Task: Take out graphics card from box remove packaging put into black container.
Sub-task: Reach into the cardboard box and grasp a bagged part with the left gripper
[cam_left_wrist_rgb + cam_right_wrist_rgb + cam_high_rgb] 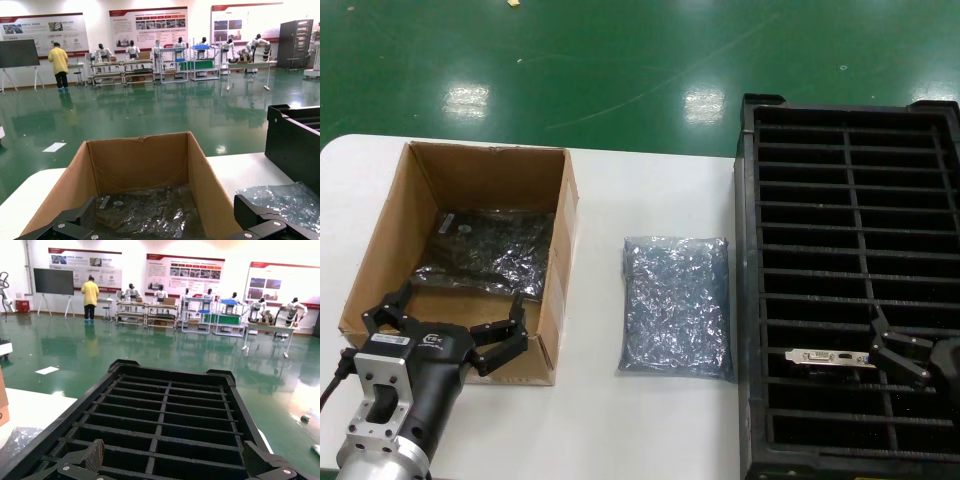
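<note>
The left gripper (448, 323) hangs with its fingers spread wide over the near wall of the box (390, 232), holding nothing. Inside the brown cardboard box, on its floor, lies a dark card wrapped in the packaging (490, 255), shiny and crinkled. The right gripper (902, 352) sits over the near slots of the black container (748, 300), fingers parted and holding nothing. Just beside it, the graphics card (828, 357) stands edge-up in one slot of the left column, silver bracket showing; the other slots in view hold nothing. Between box and container a flat bluish-grey bag (677, 305) lies on the white bench (650, 430). Beyond the bench stretches a green floor (150, 112), with racks, posters on the far wall and a person in yellow (59, 66).
</note>
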Controlling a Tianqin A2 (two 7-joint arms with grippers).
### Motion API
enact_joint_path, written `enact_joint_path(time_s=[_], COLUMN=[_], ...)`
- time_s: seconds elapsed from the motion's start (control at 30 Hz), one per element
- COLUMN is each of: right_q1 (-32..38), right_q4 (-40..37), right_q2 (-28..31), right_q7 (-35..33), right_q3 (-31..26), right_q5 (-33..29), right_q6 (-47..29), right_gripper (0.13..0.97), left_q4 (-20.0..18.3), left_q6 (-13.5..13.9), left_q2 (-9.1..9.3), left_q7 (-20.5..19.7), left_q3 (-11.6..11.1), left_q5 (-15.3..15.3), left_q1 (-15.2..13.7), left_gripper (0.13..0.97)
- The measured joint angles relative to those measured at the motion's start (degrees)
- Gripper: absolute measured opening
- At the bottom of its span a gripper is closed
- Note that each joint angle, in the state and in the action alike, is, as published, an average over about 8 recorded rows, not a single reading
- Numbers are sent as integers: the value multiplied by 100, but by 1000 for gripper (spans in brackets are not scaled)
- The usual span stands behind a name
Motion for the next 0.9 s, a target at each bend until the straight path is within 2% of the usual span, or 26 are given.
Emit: enact_joint_path(time_s=[0.43, 0.6, 0.73, 0.8, 0.9], right_q1=[0, 0, 0, 0, 0], right_q4=[0, 0, 0, 0, 0], right_q2=[0, 0, 0, 0, 0], right_q7=[0, 0, 0, 0, 0], right_q3=[0, 0, 0, 0, 0], right_q5=[0, 0, 0, 0, 0], right_q6=[0, 0, 0, 0, 0], right_gripper=[966, 966, 966, 966, 966], left_q4=[-4, -27, -30, 1, 127], left_q6=[2, -2, 131, 323, 800], left_q2=[-4, -106, -455, -739, -1240], left_q7=[10, 109, 213, 279, 454], left_q3=[-1, -4, 32, 76, 197], left_q5=[9, 112, 271, 354, 499], left_q1=[-1, -36, -209, -398, -815], left_gripper=[966, 966, 966, 966, 966])
